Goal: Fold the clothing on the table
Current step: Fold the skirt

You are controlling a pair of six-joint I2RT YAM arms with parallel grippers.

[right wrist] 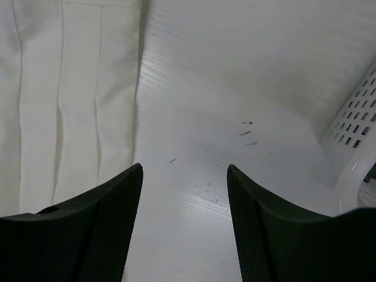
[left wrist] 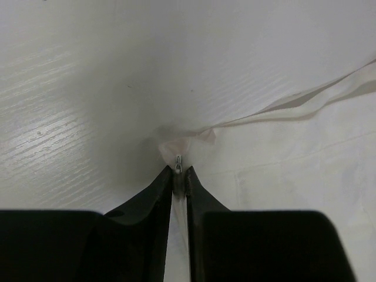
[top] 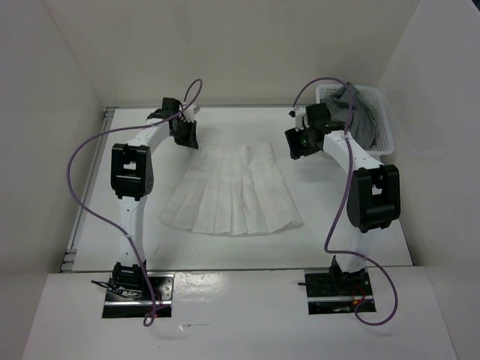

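Note:
The clothing (top: 232, 191), a white pleated skirt, lies fanned out flat on the table (top: 375, 232), waistband toward the far side. My left gripper (top: 186, 135) is at the waistband's far left corner. In the left wrist view it (left wrist: 179, 171) is shut on that corner of the clothing (left wrist: 187, 140), with a small metal zipper pull (left wrist: 178, 161) showing at the fingertips and the waistband edge trailing off to the right. My right gripper (top: 295, 142) hovers just right of the waistband's right end, open (right wrist: 184, 167) over bare table, the skirt's pleats (right wrist: 59, 88) to its left.
A white mesh basket (top: 379, 142) with a grey garment (top: 356, 112) in it stands at the far right corner, close behind the right arm; its wall (right wrist: 358, 153) shows in the right wrist view. A metal rail (top: 84, 202) runs along the table's left edge. White walls enclose the table.

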